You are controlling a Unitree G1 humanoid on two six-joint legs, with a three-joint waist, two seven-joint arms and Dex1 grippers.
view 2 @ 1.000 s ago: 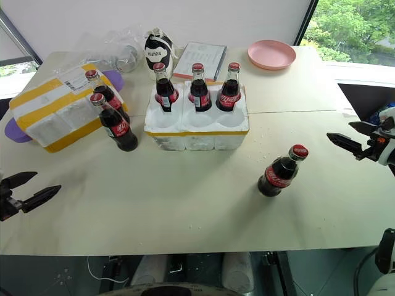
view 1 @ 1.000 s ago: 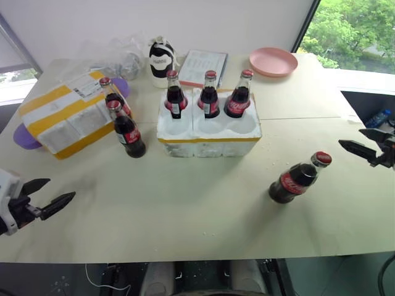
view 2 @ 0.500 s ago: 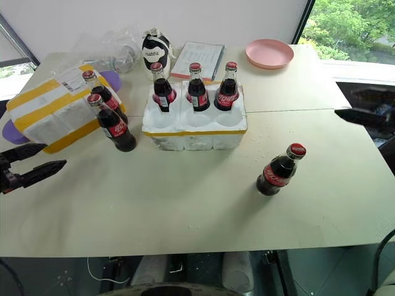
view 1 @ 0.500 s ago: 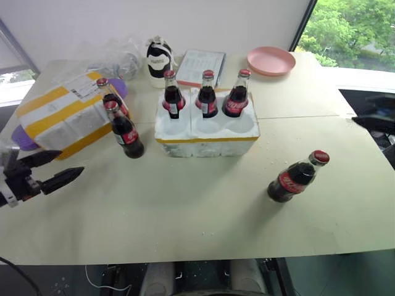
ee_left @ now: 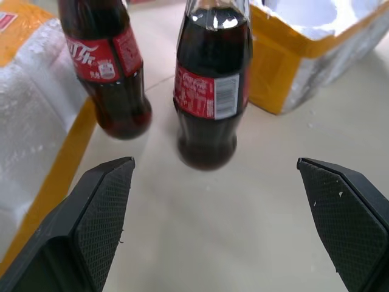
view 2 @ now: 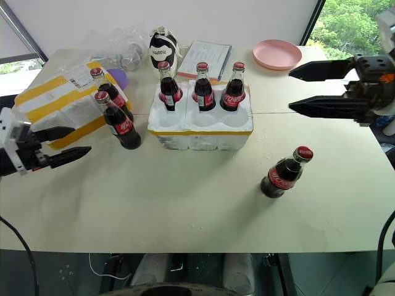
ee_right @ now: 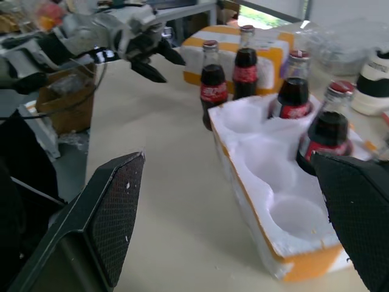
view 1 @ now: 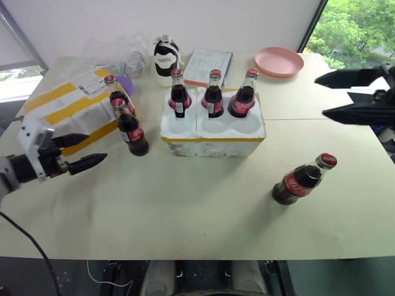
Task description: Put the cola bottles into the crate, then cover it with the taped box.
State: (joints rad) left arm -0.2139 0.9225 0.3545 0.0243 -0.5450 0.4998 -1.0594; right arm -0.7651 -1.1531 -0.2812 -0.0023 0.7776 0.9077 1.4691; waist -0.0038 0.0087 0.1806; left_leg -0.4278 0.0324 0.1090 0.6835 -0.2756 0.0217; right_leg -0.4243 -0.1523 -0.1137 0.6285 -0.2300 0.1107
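On the pale tabletop the low white styrofoam crate with its yellow tape band sits near the middle, three small glass cola bottles with red labels and caps standing in its far row of wells while the three near wells gape empty. Two more cola bottles stand upright on the table just left of the crate, one behind the other, close against the big white styrofoam box wrapped in yellow tape bands, which lies at the left edge with its shipping label up. A sixth bottle stands alone on the right, well apart from the crate. The left gripper hovers low by the taped box, its black fingers spread wide and pointing toward the nearer loose bottle, gripping nothing. The right gripper hangs above the table's right side, fingers likewise spread and empty. Behind the crate are a white drawstring pouch with a black printed patch, a printed sheet, crumpled clear plastic and a pink plate.
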